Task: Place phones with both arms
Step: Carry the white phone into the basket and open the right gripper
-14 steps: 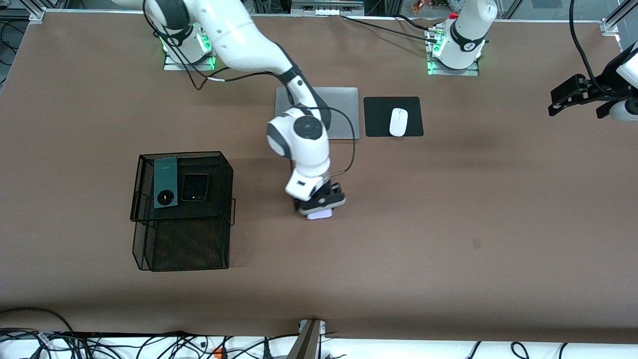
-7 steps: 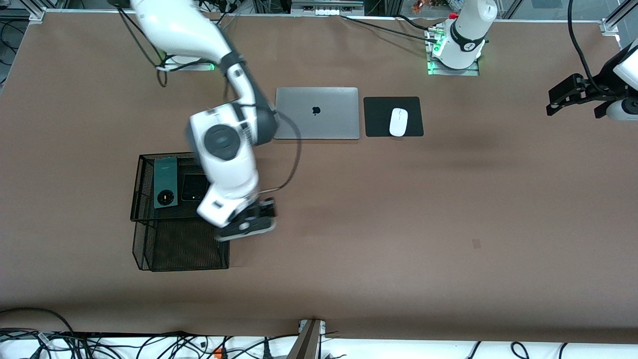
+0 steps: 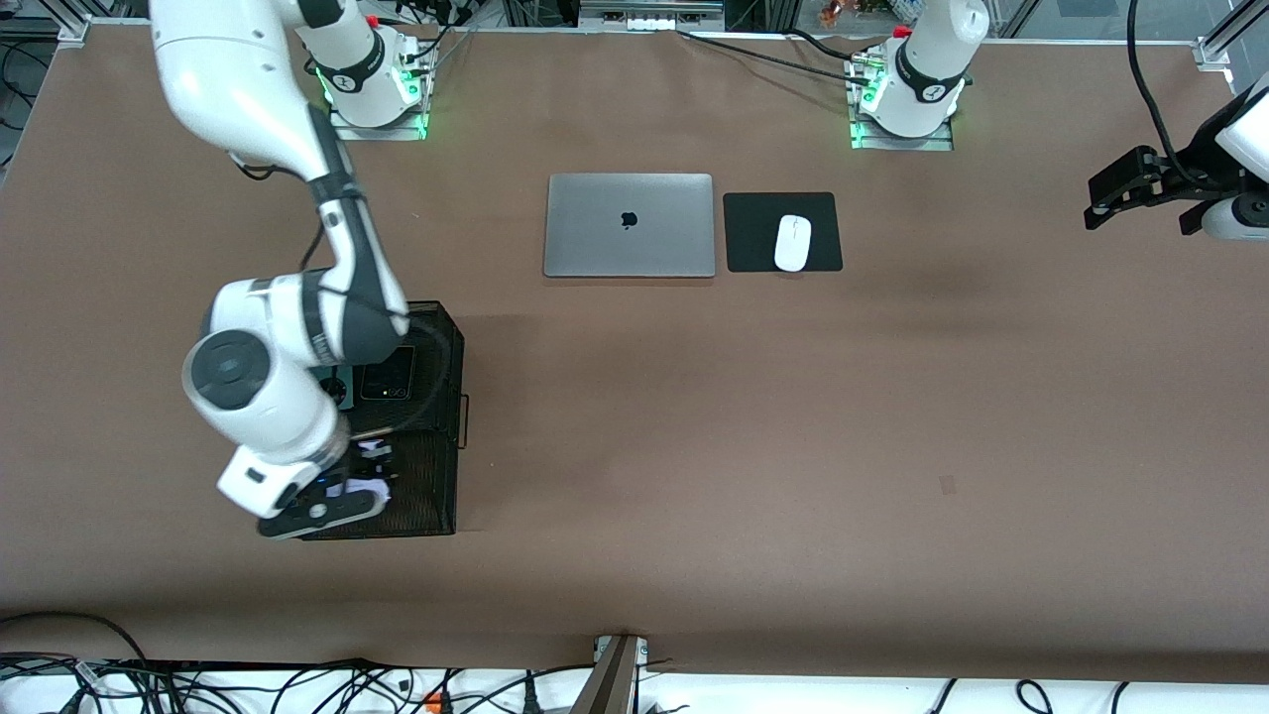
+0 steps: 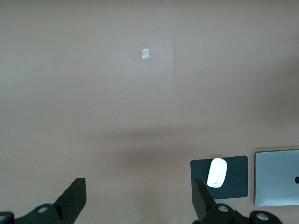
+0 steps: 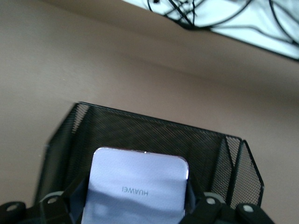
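Observation:
My right gripper (image 3: 342, 493) is shut on the small pale pink-white phone (image 3: 367, 487), which it holds flat over the lower tier of the black mesh basket (image 3: 448, 397). In the right wrist view that phone (image 5: 138, 184) sits between the fingers, over the mesh basket (image 5: 140, 128). The small black phone (image 3: 389, 382) lies on the basket's upper tier. Beside it, the right arm hides most of the dark-green phone (image 3: 343, 395). My left gripper (image 3: 1115, 193) hangs open and holds nothing, over bare table at the left arm's end, with its fingers wide apart (image 4: 138, 186).
A shut silver laptop (image 3: 630, 226) and a white mouse (image 3: 792, 242) on a black pad (image 3: 753, 233) lie near the arms' bases. The left wrist view shows the mouse (image 4: 216, 172) and laptop (image 4: 278, 177). A small tape mark (image 3: 948, 484) is on the brown table.
The right arm has swung from the table's middle toward its own end, carrying the pale phone to the basket's lower tier. The left arm has stayed in place.

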You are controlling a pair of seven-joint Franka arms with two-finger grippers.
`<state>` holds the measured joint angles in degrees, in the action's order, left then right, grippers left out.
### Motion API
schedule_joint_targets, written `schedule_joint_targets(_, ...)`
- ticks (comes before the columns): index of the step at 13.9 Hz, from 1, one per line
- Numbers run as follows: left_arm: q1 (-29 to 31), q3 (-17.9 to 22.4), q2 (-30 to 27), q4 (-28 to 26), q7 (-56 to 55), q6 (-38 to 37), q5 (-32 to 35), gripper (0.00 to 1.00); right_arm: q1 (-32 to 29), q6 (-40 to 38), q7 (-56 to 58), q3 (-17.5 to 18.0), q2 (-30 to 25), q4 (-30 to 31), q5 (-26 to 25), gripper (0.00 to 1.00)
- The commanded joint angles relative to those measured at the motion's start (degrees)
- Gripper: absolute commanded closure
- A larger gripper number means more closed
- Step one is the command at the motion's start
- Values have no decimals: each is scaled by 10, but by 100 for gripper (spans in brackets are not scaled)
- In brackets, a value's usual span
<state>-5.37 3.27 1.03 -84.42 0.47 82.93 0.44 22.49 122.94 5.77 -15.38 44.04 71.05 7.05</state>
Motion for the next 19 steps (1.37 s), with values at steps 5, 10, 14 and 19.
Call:
schedule_joint_targets(5,-3,2,-5,-3,2,-7,-10,0,-10,100,6,11,13,82,85,100)
schedule_joint_targets(10,-3,2,-1,-2,2,-7,-7,0,-18,96,-1,11,13,99,86,18)
schedule_joint_targets(14,-3,-1,-1,-3,2,-7,-6,0,-20,96,-8,11,10,93,85,1)
schedule_joint_targets(19,-3,-1,0,-3,3,-7,-5,0,-32,-124,-9,-17,5,-40,83,1)
